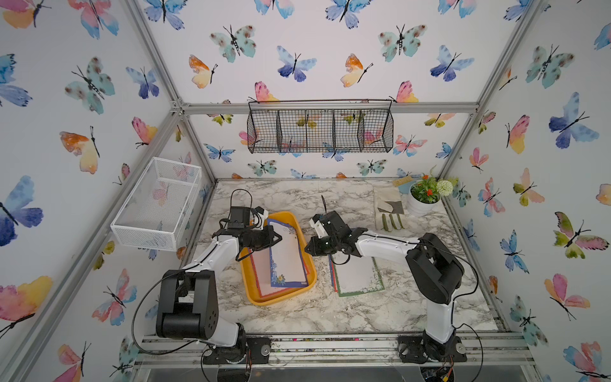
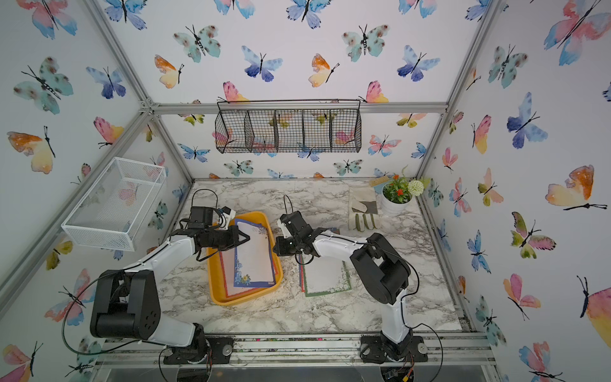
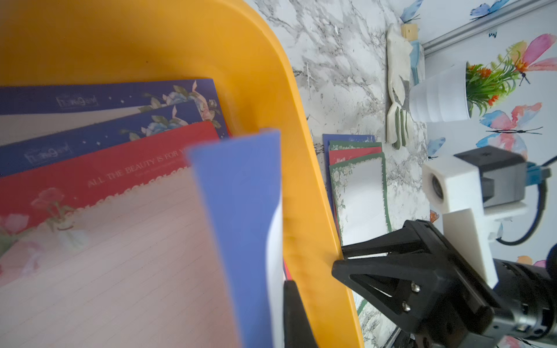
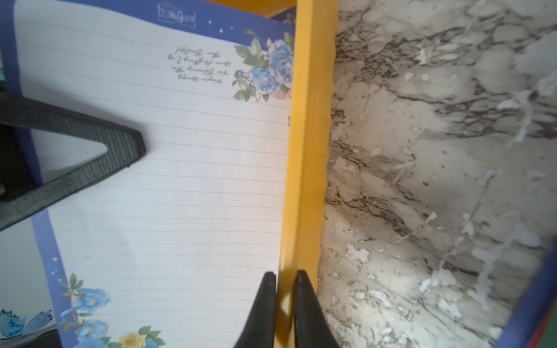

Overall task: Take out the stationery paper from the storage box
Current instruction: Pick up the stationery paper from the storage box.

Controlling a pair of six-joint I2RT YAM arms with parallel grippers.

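The job is partway through. A pile (image 1: 358,274) of sheets lies out on the worktop (image 1: 330,314), just beside the box (image 1: 282,220) on its right, with a green-bordered one on top. In the left wrist view I count at least 4 edges in it: green, red, green and blue. Those are done.

The box is far from bare, though. A blue-bordered sheet (image 1: 287,254) lies on top inside it. Under it the left wrist view shows a red sheet (image 3: 105,168) and 2 more blue ones (image 3: 90,99). Whether more lie below, I cannot tell.

The left fingers (image 3: 295,316) are pressed together on the top blue sheet, at its edge away from the pile. That edge curls up off the stack while the rest of the sheet lies in the box, so I judge this one is only just gripped, not yet out. The right fingers (image 4: 268,301) pinch the box's rim on the side facing the pile, 1 inside and 1 outside, which looks like steadying it.

Left to do, as I see it: lift this sheet clear, carry it to the pile, then take the red and blue ones beneath.
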